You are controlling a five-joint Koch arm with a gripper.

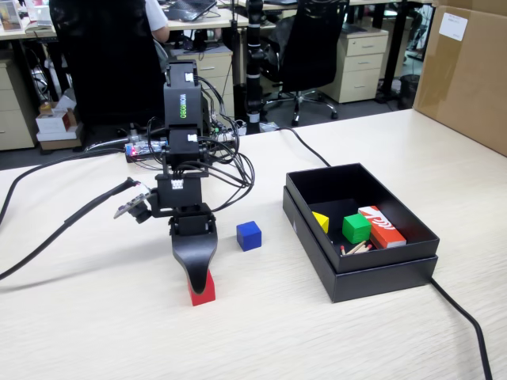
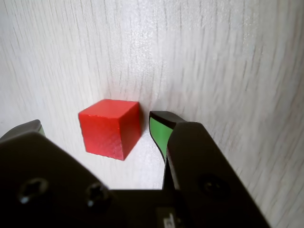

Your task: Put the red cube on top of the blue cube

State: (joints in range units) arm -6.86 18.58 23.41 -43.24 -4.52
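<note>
- My fixed view gives me the whole table (image 1: 95, 332): the arm (image 1: 184, 134) on the left, the blue cube (image 1: 249, 235) in the middle, and a black box (image 1: 380, 269) on the right.
- In that box I see a yellow piece (image 1: 321, 222), a green cube (image 1: 356, 228), a red-and-white carton (image 1: 382, 226) and some thin sticks (image 1: 355, 248).
- The wrist view shows none of that; it gives me only the tabletop, the red cube (image 2: 110, 128) and the two jaw tips.
- From the fixed view the claw (image 1: 196, 279) looks like one dark blade coming down onto the red cube (image 1: 203, 291), so I can't read its opening there.
- The wrist view settles it: the claw (image 2: 95, 130) is open, one tip at the far left edge, the other, green-padded, just right of the cube.
- The cube sits between the tips. The right pad is very close to its right face; I can't tell whether it touches. The left tip stands apart from it.
- The red cube rests flat on the table, matte and plain, turned slightly in the wrist view.
- The blue cube sits on the table near it, up and to the right in the fixed view, short of the box.
</note>
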